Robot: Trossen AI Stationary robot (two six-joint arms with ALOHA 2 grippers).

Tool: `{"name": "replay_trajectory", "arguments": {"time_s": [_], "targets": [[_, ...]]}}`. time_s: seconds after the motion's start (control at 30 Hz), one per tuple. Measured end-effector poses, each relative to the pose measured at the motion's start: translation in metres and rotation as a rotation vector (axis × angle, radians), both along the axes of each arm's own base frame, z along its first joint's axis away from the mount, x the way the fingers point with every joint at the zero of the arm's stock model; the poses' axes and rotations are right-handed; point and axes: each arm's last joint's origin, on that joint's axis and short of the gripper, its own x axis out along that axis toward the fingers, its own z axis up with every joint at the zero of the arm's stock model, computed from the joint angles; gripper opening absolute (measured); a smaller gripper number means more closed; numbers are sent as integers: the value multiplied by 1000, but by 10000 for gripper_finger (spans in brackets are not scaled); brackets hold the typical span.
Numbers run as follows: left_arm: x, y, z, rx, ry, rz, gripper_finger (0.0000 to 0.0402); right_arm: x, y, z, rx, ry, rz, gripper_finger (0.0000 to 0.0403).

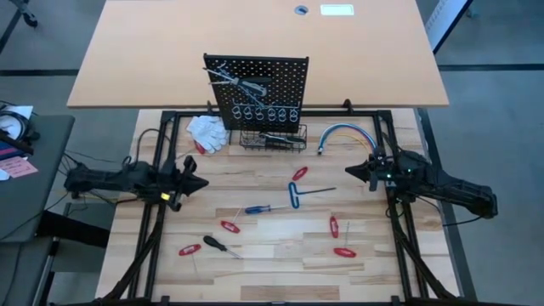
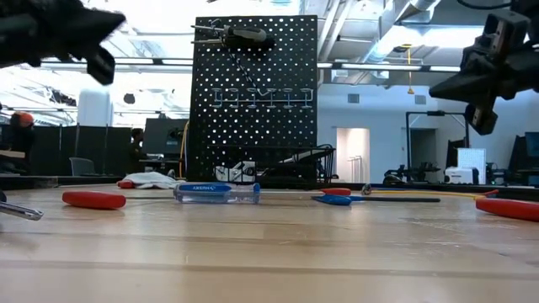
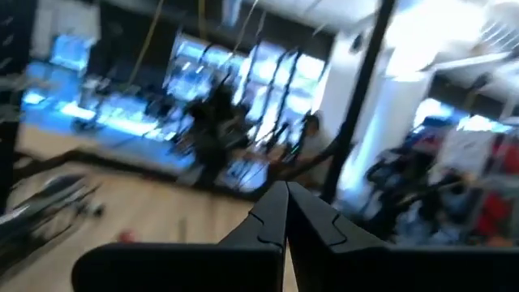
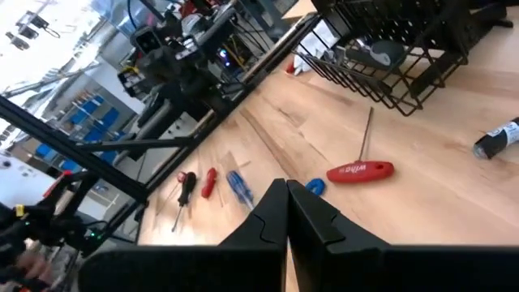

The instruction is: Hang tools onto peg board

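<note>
The black peg board stands upright at the table's far side, with a row of silver rings, a wire basket at its foot and a tool hung near its top. On the table lie several red-handled hex keys, a blue-handled screwdriver, a black-handled one and a blue T-shaped hex key. My left gripper is shut and empty, above the table's left side. My right gripper is shut and empty, above the right side.
White gloves lie left of the basket and a curved blue cable right of it. A large tan tabletop lies behind the peg board. In the right wrist view a red-handled hex key lies near the basket.
</note>
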Motion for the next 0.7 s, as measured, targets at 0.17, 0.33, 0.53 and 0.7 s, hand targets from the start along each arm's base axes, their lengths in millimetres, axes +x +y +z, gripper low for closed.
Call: {"name": "replay_trajectory", "arguments": {"time_s": [0.17,0.33,0.53,0.7], "targets": [[3,5,-13,-14,140,76,7,-1,0,-3,10,35,0,10],[4,5,-21,-19,242,66,8,-1,0,-4,12,41,0,10],[3,5,-19,-20,252,62,9,-1,0,-4,12,40,0,10],[3,5,-20,-20,257,63,9,-1,0,-4,12,40,0,10]]}}
